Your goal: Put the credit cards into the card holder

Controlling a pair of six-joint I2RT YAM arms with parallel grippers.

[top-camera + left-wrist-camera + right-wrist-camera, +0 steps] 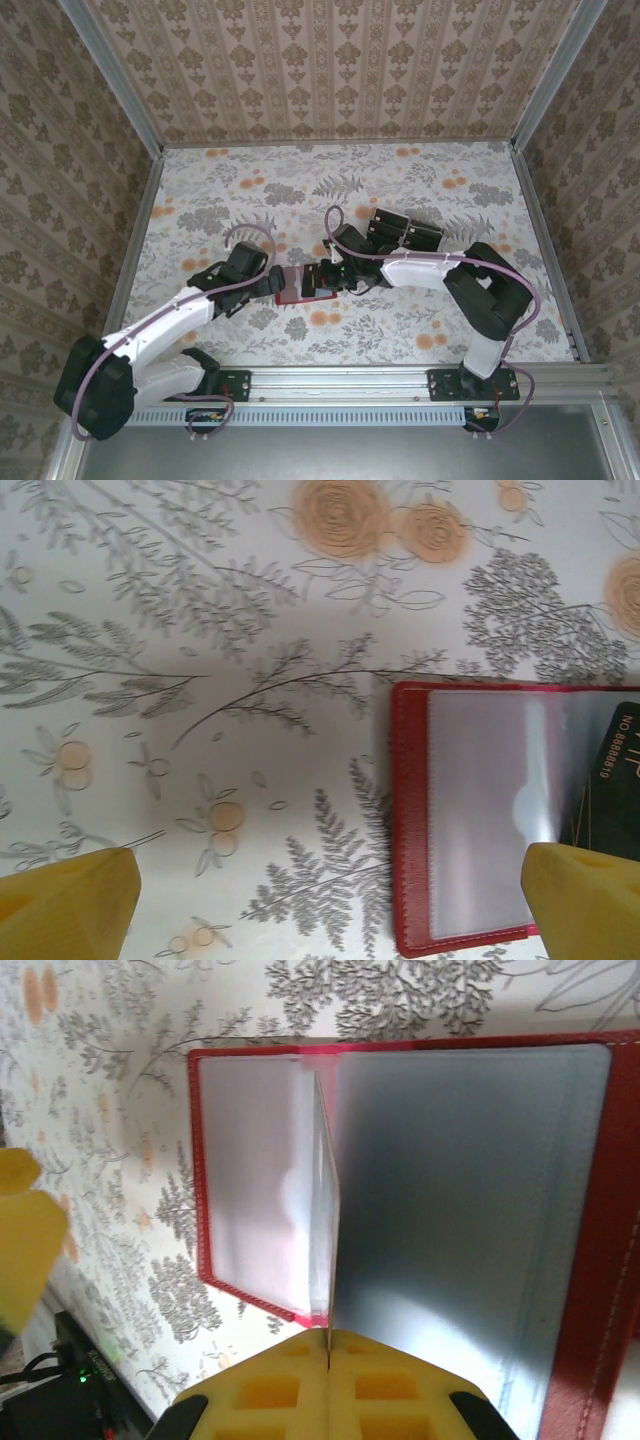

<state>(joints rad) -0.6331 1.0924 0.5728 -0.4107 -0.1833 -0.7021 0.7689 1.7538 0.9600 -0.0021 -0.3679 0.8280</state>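
We found the card holder (605,1260) lying open on the flowered table (420,330), at the middle of the overhead view between the two arms. Its red cover was spread flat with the clear sleeves facing up.

The right gripper (328,1380) had its yellow pads pressed together on the edge of one black card. The card stood edge-on at the bottom centre of the right wrist view, over the holder.

The left gripper (325,910) held nothing. Its fingers were spread wide, one in each lower corner of its wrist view. The right-hand finger sat over the holder's lower corner, and we could not tell whether it touched.

The right gripper's black card (622,780), with pale printing, appeared above the holder at the right edge of that view. The other credit cards (400,232) were bunched up and to the right of centre in the overhead view, well apart from the holder.

We judged the cards light, stiff and smooth, so they would be awkward to lift where they lay flat. Each was best pinched at one short end, leaving the leading edge free for the pocket mouth. The sleeves looked limp and slick, and the holder light enough to slide unless something pinned it.
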